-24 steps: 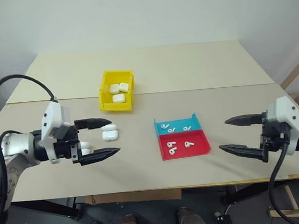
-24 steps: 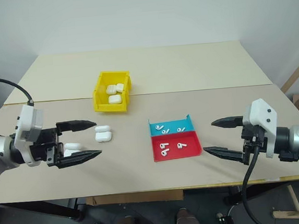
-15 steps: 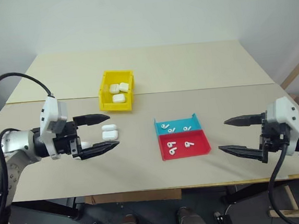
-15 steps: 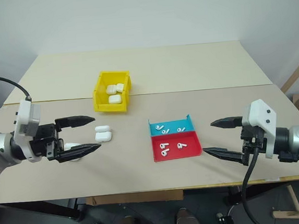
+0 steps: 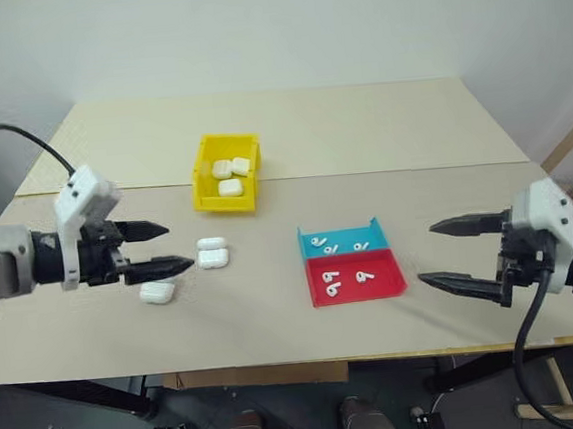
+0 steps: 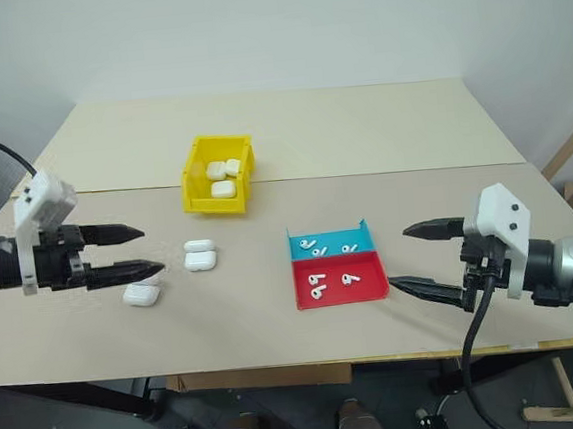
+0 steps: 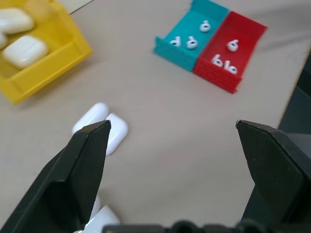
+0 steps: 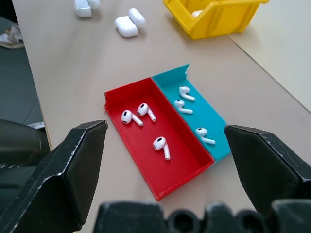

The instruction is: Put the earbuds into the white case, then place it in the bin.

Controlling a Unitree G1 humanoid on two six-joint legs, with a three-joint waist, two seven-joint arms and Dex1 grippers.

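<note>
Left eye view looks down on a beige table [image 5: 274, 306], with the yellow bin [image 5: 225, 174] as the landmark on its left half. Inside the bin lie three white cases [image 5: 230, 187]. On the near side of the bin, close to it, an open case rests, lid and body side by side, on the table, and nearer still and further left a single white case [image 5: 157, 293] lies alone. To the right of the bin and nearer the front edge sit two flat trays joined along one side: the blue tray [image 5: 341, 240] is closer to the bin, the red tray [image 5: 356, 277] just beyond it toward the front. Three earbuds [image 5: 317, 241] lie in the blue tray and three more earbuds [image 5: 334, 283] in the red one.

The left gripper [image 5: 169, 247] hovers left of the open case, jaws spread and empty, the lone case lying just below its lower finger. The right gripper [image 5: 450, 252] hangs well to the right of the trays, far from the bin, its jaws likewise wide apart and grasping nothing.
</note>
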